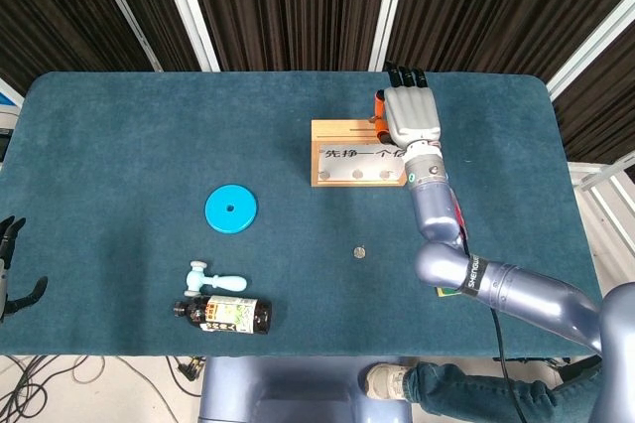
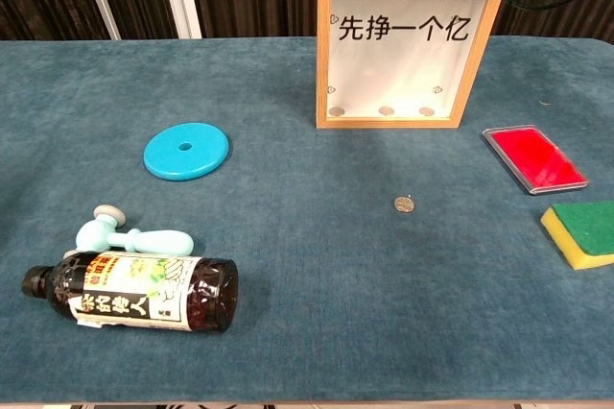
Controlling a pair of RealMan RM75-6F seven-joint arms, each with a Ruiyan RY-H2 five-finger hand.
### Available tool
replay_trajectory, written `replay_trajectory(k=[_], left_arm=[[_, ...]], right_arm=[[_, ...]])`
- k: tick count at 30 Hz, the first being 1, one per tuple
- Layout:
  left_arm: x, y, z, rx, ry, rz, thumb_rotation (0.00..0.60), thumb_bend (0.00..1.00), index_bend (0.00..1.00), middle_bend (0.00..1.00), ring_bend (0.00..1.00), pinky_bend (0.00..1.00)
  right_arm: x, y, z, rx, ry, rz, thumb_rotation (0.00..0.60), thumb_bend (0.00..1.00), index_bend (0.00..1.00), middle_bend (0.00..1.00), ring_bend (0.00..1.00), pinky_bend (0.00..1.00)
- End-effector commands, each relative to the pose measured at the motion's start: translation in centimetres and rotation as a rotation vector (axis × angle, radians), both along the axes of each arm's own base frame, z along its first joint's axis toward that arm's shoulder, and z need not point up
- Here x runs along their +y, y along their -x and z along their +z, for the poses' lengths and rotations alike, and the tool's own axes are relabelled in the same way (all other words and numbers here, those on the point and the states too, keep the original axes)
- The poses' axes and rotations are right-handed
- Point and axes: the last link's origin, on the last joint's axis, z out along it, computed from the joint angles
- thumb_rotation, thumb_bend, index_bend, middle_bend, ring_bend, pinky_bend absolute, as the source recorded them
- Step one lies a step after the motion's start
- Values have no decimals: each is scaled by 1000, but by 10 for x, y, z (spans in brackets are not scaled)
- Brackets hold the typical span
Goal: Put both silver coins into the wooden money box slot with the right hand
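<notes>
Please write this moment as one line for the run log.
right hand: above money box top, grasp unclear | left hand: idle at table edge | one silver coin: on cloth before box | phase: at slot

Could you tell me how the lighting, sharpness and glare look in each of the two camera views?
Head view: even overhead light, soft shadows, sharp across the table; the right robot hand hides part of the money box top. Chest view: crisp, with slight wide-angle bowing of the table edge; the box's clear front shows no strong glare; the coin is small but distinct.

blue disc (image 2: 186, 150), red case (image 2: 534, 158), teal tablecloth (image 2: 307, 265)
</notes>
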Motion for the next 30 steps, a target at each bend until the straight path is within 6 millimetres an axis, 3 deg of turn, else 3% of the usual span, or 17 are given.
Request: replay_trajectory(k=[1, 30], left_arm=[[0, 0, 0, 0, 0, 0, 600, 297, 51, 0, 0, 0], [1, 0, 0, 5, 2, 6, 600, 297, 53, 0, 0, 0]], right_arm=[[1, 2, 0, 6, 1, -4, 600, 525, 833, 27, 0, 0], [5, 1, -4, 13, -10, -9, 600, 524, 806, 27, 0, 0]])
